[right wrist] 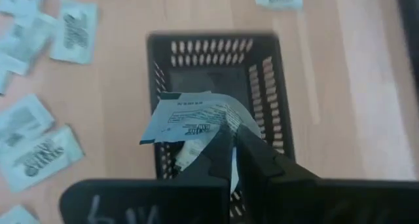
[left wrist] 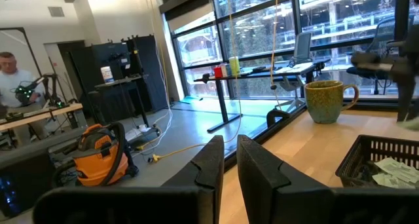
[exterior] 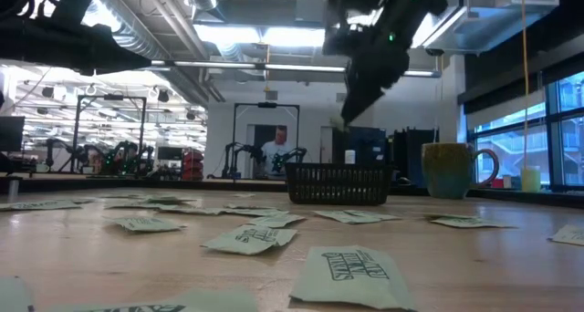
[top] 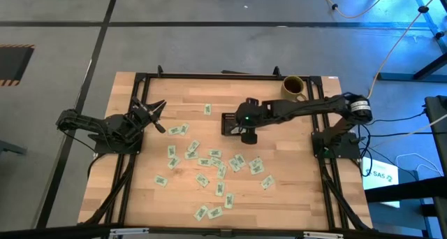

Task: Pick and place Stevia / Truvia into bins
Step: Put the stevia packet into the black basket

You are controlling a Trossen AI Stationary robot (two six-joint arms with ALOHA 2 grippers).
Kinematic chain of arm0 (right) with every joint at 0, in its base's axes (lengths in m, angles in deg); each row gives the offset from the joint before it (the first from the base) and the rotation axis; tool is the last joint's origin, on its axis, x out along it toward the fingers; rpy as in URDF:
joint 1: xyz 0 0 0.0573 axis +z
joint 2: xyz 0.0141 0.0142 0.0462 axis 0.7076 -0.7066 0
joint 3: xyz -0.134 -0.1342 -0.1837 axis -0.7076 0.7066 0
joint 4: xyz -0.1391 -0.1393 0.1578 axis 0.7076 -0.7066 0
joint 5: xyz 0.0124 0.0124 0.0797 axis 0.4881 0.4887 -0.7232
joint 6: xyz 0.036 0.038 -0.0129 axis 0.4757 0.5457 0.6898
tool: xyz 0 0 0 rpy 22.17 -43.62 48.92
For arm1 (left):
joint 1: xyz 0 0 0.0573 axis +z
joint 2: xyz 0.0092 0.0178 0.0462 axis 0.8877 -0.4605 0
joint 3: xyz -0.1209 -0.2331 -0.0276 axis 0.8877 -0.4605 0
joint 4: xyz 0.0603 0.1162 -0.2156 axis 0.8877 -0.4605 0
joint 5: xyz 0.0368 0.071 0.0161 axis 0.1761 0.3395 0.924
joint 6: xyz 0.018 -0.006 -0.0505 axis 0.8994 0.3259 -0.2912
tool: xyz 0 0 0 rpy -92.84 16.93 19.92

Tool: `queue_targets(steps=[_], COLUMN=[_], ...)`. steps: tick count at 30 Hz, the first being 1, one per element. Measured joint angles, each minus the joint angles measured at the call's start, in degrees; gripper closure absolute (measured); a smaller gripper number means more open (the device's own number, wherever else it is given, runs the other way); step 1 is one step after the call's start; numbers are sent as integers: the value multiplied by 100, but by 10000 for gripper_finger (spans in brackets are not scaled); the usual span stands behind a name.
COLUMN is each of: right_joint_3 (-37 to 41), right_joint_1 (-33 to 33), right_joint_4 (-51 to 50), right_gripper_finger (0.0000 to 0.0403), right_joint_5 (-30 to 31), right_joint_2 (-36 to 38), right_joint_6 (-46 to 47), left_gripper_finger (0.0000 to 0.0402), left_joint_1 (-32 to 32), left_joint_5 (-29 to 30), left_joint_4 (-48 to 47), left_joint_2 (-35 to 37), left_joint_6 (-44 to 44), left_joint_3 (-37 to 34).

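Left gripper (top: pixel 159 113) sits parked at the table's left edge, raised, fingers (left wrist: pixel 208 165) nearly together w/ a thin gap and nothing between them. Idle arm, no trouble from that side.

Moving right: loose packets (top: pixel 209 162) are scattered across the middle of the table (top: pixel 140 190), most of them well apart from the black tray (top: pixel 230 124). Plenty left to do.

Right gripper (right wrist: pixel 234 160) hangs over the tray, pinched closed on one packet (right wrist: pixel 190 119) by its edge. The wrist view looks straight down into the tray, packet dangling above its floor, w/ at least one packet (right wrist: pixel 186 152) already lying inside.

Risks, as I read it: the grip is only on an edge, so the paper hangs curled and crooked. If the jaws part while it's this high, a light packet could flutter, catch the slotted wall and land on the rim or outside on the wood. It could also cling to a finger pad and ride back out w/ the arm. Going lower helps, but too low and the fingers could nudge the light tray and shift it.

Far right: olive mug (top: pixel 294 87) stands just beyond the tray, close to the right arm's path; a wide swing back could clip it.
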Motion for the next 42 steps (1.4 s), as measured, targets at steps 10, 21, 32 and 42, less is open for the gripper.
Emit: queue_targets(steps=[10, 21, 32, 42], right_joint_3=[272, 279, 276, 380], right_joint_1=[-117, -121, -121, 343], right_joint_4=[168, 278, 275, -288], right_gripper_finger=[389, 388, 315, 291], right_joint_5=[-34, 7, 263, -110], right_joint_2=[-517, -689, -689, 354], right_joint_6=[63, 41, 178, 551], left_gripper_finger=[363, 366, 361, 366], left_joint_1=[1, -1, -1, -1], left_joint_5=[0, 1, 0, -448], left_joint_4=[0, 1, 0, 47], left_joint_2=[-1, 0, -1, 0], left_joint_6=[0, 0, 0, -1201], left_joint_3=[1, -1, -1, -1])
